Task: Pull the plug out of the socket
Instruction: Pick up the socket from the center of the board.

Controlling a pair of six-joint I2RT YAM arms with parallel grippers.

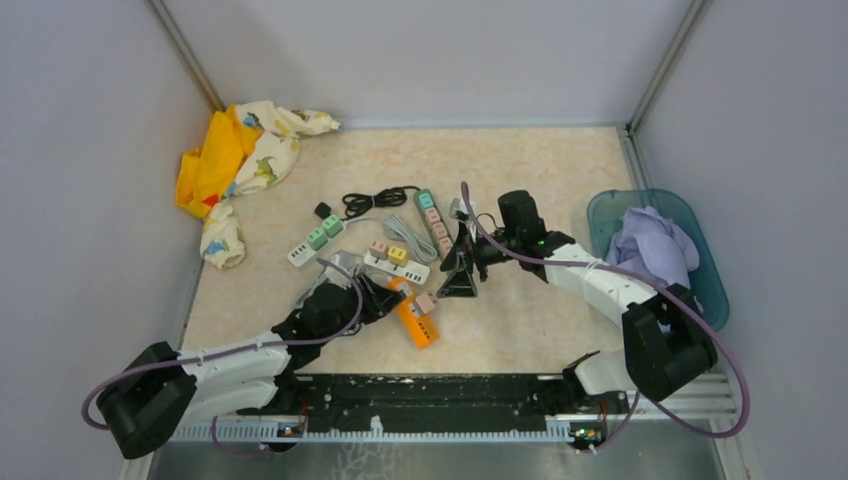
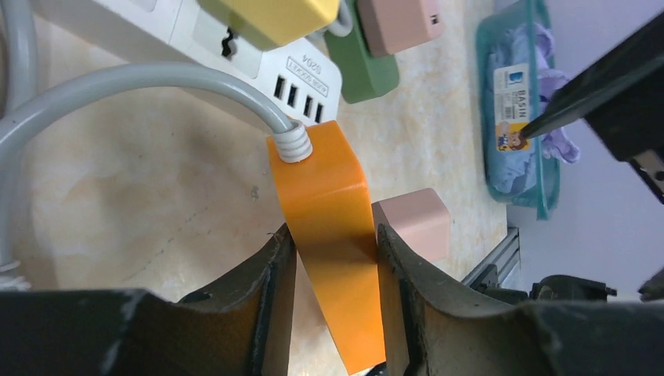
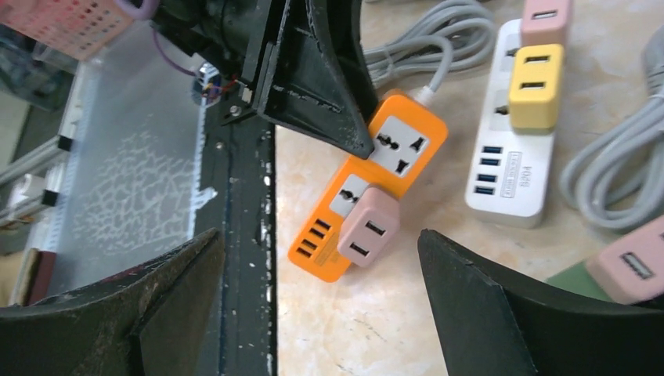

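Table point(image 1: 540, 320): one, beige, marbled, matte.

Arms: two, black and white, jointed, entering from the bottom of the overhead frame.

Cloths: two.
- One yellow and white printed cloth point(image 1: 235, 165), crumpled, upper left.
- One lavender cloth point(image 1: 648, 248), bunched inside the basin.

Basin point(image 1: 705, 265): one, teal see-through plastic, oblong with rounded corners, right edge.

Power strips: four, all hard plastic bars, clustered at centre.
- Orange power strip point(image 1: 415, 322), glossy, lowest in the cluster, with a ribbed grey cord collar at its end.
- White power strip point(image 3: 509, 172), with a row of blue USB slots.
- Second white strip point(image 1: 305, 250), left of centre.
- Green strip point(image 1: 436, 222), top of the cluster, carrying several blocky plugs; count unclear.

Cables: one black cable point(image 1: 375, 200), coiled; at least two grey cables point(image 1: 405, 235), smooth and round.

Left gripper point(image 2: 334, 235): black curved fingers pressed against both long sides of the orange power strip, clamped on it.

Right gripper point(image 3: 321, 235): black wedge fingers spread wide apart, holding nothing, hanging above the orange strip.

Pink plug point(image 3: 368, 227): the task's thing. A rounded cube of matte plastic with two slots on its face. It is seated in the orange strip's lower socket, at the centre of the right wrist frame and just beside the left fingers.

Yellow plug point(image 3: 535, 84): one, cube-shaped, seated on the white power strip.
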